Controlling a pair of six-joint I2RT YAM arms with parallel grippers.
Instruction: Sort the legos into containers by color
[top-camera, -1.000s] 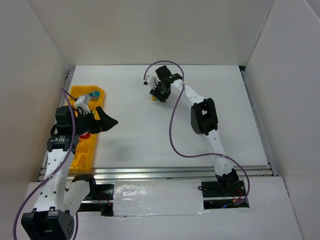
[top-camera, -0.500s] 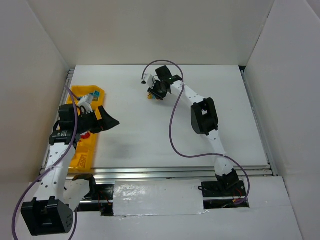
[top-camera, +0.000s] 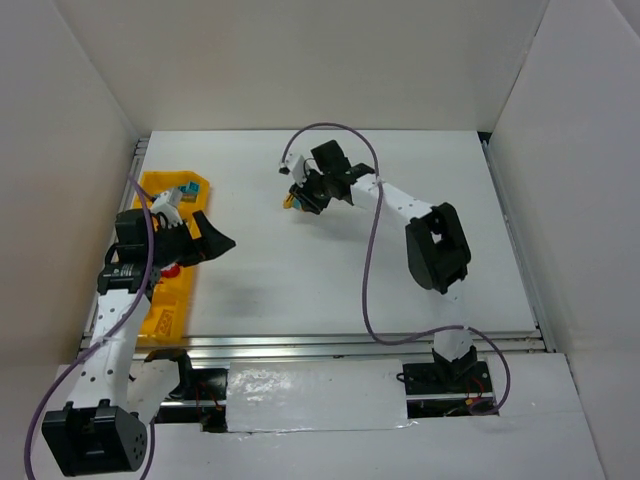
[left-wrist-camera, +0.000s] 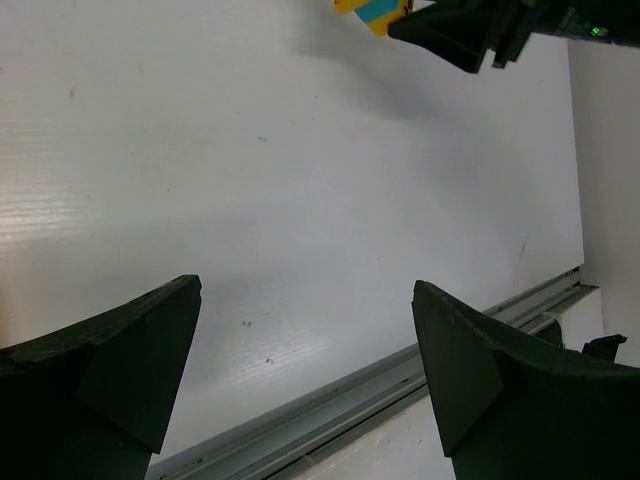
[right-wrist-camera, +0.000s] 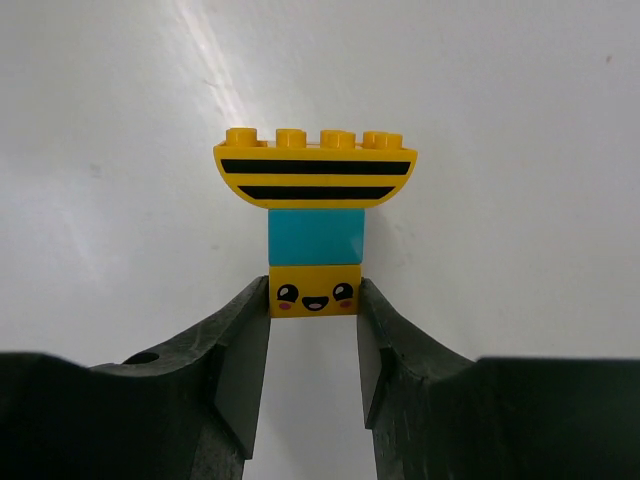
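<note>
White desk (top-camera: 300, 290), boxed in by plain white panels (top-camera: 300, 70), with the long yellow-orange tray (top-camera: 150, 185) along its left edge serving as the landmark. Well to the right of the tray, near the desk's far middle, the right gripper (right-wrist-camera: 314, 300) is clamped on a clump (right-wrist-camera: 314, 225) of three stacked legos. Its jaws press only on the lowest piece, a yellow face brick (right-wrist-camera: 314, 292). A teal brick (right-wrist-camera: 315, 238) and a striped yellow brick (right-wrist-camera: 314, 175) project beyond the fingertips, untouched by them. Judging by the shadow in the left wrist view, the clump appears raised off the desk. The left gripper (top-camera: 205, 240) hangs just beside the tray's inner wall with its jaws wide apart and nothing between them, facing away from the tray toward the clump. A loose teal lego (top-camera: 188, 187) lies in the tray's far end. Main hazard: the clump mixes two colours, so releasing it whole into any one compartment would mis-sort at least one brick, and it probably has to be split first. Second hazard: the hold acts on one small brick, and the wider striped brick sits farthest from the jaws. A jolt or a knock against the tray wall could snap the stud joints and scatter pieces. Third hazard: the left gripper stands on the likely path to the tray, so the two arms could collide beside it.
</note>
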